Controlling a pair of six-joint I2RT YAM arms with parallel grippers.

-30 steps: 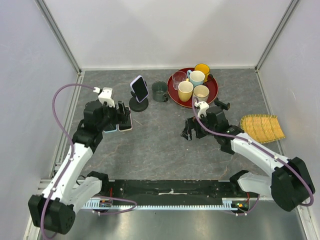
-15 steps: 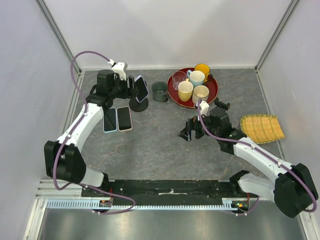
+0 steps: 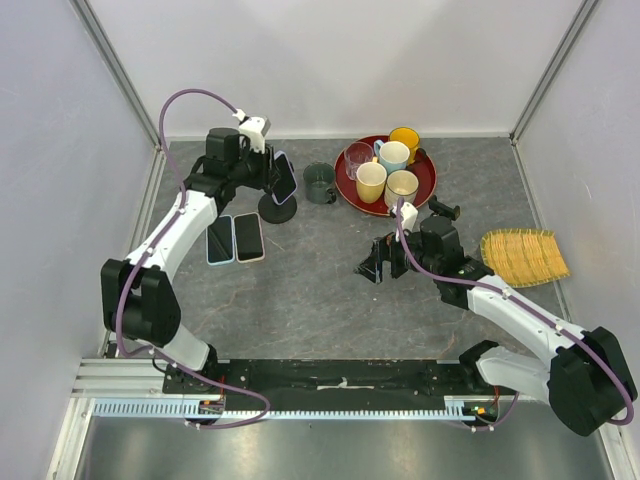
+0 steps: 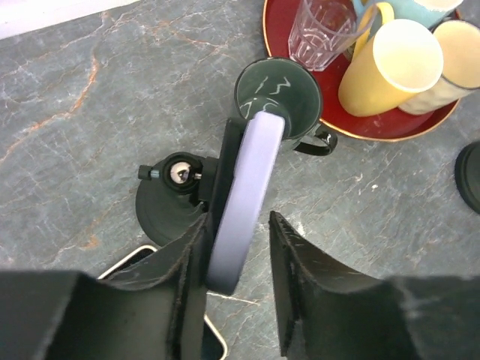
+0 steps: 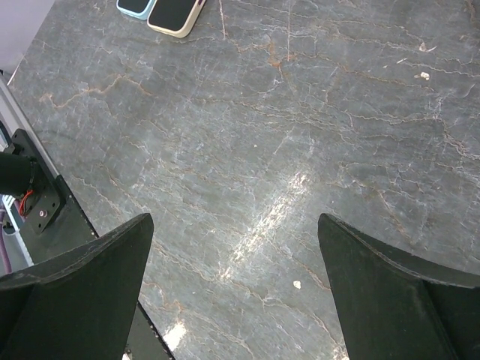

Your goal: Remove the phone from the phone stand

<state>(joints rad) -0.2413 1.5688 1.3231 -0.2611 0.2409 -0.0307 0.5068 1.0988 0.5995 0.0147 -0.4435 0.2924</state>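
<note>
The lilac phone stands tilted in the black phone stand at the back left of the table. My left gripper is open with its jaws on either side of the phone's left edge. In the left wrist view the phone shows edge-on between my fingers. The left finger lies against the stand's clamp behind the phone, and a gap shows between the phone and the right finger. The stand's round base lies below. My right gripper is open and empty over bare table.
Two phones lie flat just in front of the stand. A dark green mug stands right of the stand. A red tray with several cups is at the back. A bamboo mat lies at the right.
My left arm swung from over the flat phones back to the stand and closed in around the phone's left edge. The right gripper shifted slightly left.
</note>
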